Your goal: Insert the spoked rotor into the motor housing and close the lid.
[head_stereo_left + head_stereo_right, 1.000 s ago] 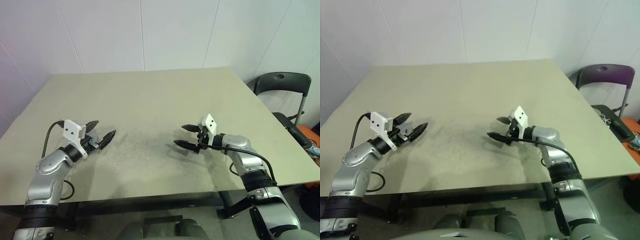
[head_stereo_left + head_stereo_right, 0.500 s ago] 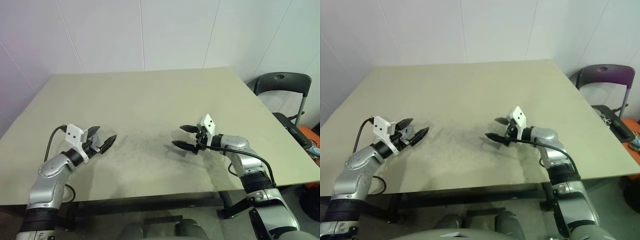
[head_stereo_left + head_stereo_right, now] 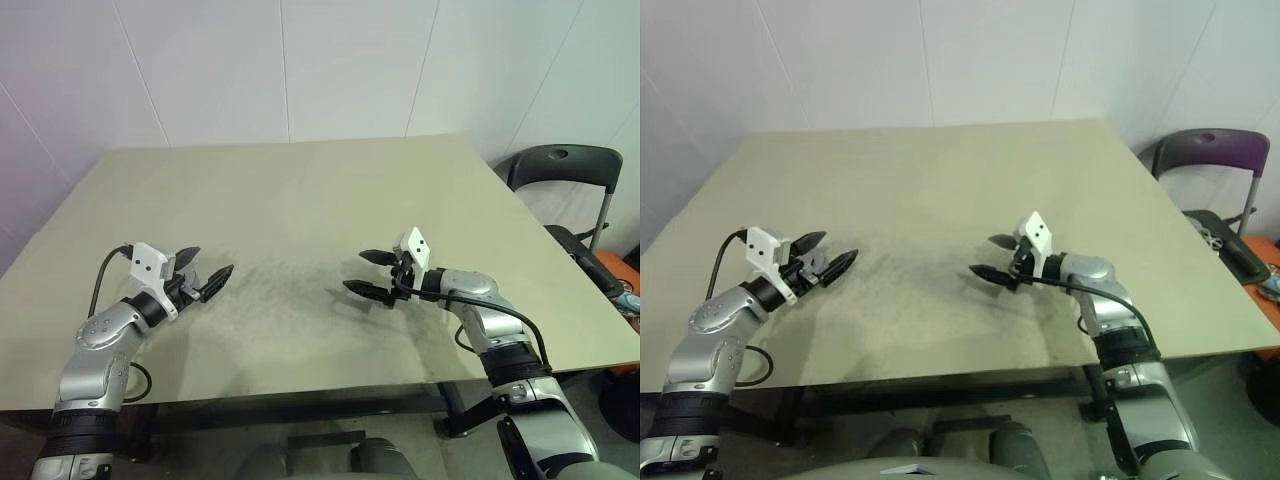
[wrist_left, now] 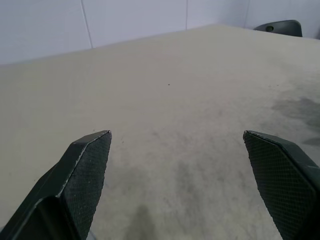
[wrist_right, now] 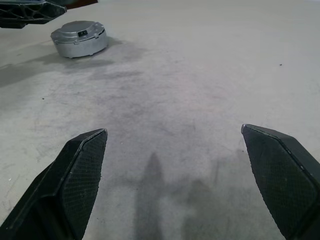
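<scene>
**Both grippers spread over a bare tabletop; one round grey case near the left fingers**

The left gripper [image 3: 212, 260] hangs just above the table [image 3: 300, 190] at about 8 o'clock on the tabletop. It points inward, toward the middle of the table. Its two black fingers [image 4: 87, 170] stand wide apart with nothing between them, and its wrist view shows plain beige surface through the gap.

The right gripper [image 3: 355, 271] hangs low over the table at about 4 o'clock and points across toward the left one. Its two black fingers are also spread wide and hold nothing. The two grippers are well apart, with a patch of darker, smudged tabletop between them.

In the right wrist view, a round grey case [image 5: 79, 38] with a small dark label sits flat on the table. It lies close under the tips of the left gripper's fingers. I cannot tell whether it is the housing with its lid on.

A dark chair [image 3: 560, 165] stands off the table's edge at about 3 o'clock.
</scene>
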Robot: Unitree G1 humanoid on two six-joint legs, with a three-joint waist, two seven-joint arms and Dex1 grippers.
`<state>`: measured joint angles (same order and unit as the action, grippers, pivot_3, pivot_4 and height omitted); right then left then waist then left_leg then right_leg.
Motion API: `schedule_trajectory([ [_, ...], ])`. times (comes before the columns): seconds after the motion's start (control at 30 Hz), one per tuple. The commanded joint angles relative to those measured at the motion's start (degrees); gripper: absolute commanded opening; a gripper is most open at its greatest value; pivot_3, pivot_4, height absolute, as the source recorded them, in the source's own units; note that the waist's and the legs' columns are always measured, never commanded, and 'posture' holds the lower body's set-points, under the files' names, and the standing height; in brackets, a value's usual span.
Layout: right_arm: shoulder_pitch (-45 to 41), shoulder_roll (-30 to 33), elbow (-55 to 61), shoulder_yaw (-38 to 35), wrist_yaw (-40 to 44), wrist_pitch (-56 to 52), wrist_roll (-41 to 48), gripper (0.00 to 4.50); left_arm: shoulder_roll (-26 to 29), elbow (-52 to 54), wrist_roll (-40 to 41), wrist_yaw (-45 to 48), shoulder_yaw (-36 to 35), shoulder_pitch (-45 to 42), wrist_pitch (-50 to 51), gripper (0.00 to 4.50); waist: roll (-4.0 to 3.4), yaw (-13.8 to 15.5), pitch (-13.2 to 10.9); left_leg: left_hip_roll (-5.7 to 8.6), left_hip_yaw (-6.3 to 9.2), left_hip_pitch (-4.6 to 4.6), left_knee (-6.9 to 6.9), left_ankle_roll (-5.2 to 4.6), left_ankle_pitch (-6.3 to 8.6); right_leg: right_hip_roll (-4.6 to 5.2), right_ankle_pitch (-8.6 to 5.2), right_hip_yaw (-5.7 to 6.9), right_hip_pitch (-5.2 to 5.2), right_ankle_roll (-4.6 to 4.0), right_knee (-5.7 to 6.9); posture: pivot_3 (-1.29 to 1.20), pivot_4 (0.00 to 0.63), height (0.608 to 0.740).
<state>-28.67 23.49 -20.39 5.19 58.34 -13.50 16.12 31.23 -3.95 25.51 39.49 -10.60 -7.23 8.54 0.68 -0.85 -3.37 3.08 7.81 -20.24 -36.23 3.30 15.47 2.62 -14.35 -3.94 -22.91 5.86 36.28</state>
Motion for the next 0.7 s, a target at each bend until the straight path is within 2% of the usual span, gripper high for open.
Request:
schedule_trajectory([
  [0.03,-1.87,-0.38,2.43,-1.34,-0.17,0.01,1.14,4.5,0.31,0.52,-0.17,0.13,-1.74,-1.18,-0.5,4.48,0.0,0.0,0.0,0.0,0.0,0.0,0.0,0.0,0.0,0.0,0.0,0.0,0.0,0.0,0.0,0.0,0.0,0.74],
  [0.7,-2.79,-0.8,1.33,-1.36,0.24,0.77,0.86,4.5,0.23,-0.35,-0.56,0.25,-1.54,-2.74,-0.61,4.48,0.0,-0.07,0.01,0.0,0.0,0.02,-0.02,0.0,0.0,0.0,0.01,0.0,0.0,0.0,0.04,0.0,0.0,0.74],
])
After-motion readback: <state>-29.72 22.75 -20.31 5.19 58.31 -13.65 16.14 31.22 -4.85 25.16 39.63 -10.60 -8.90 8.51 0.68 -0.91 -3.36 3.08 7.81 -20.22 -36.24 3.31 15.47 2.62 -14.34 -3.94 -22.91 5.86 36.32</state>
